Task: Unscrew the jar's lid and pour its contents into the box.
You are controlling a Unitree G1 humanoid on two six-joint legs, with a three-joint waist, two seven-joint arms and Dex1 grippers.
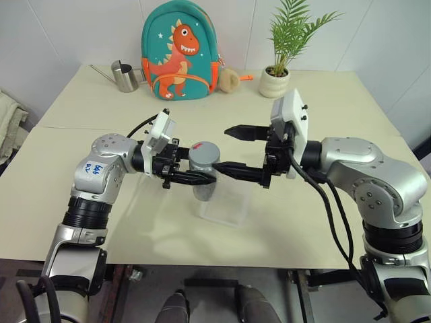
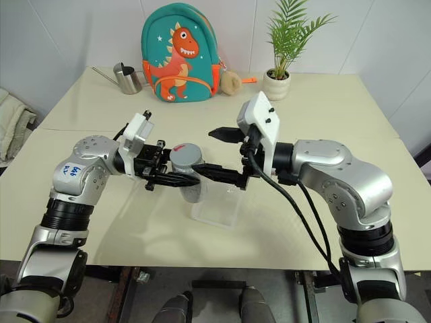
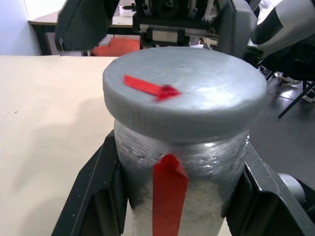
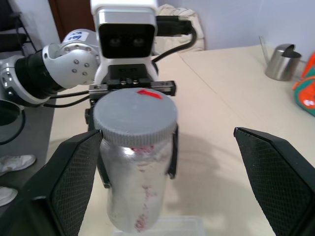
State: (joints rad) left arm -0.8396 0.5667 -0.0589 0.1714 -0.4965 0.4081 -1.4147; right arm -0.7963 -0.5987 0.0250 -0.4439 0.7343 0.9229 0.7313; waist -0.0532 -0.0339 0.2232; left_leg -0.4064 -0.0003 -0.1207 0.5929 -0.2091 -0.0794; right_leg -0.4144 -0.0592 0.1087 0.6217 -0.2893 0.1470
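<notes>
Holding the jar (image 1: 204,176) upright by its body just under the neck, the left gripper (image 1: 190,176) is closed on it, in the air above the box (image 1: 224,208), which sits on the table (image 1: 81,108) near the middle of its front edge. The lid (image 4: 135,116) is on the jar. The right gripper (image 1: 237,151) has its fingers spread wide, both to the right of the lid, not touching it. The jar looks light, rigid and smooth, maybe breakable, so it could slip while twisting. I think the best place to grip is the ribbed rim of the lid.
</notes>
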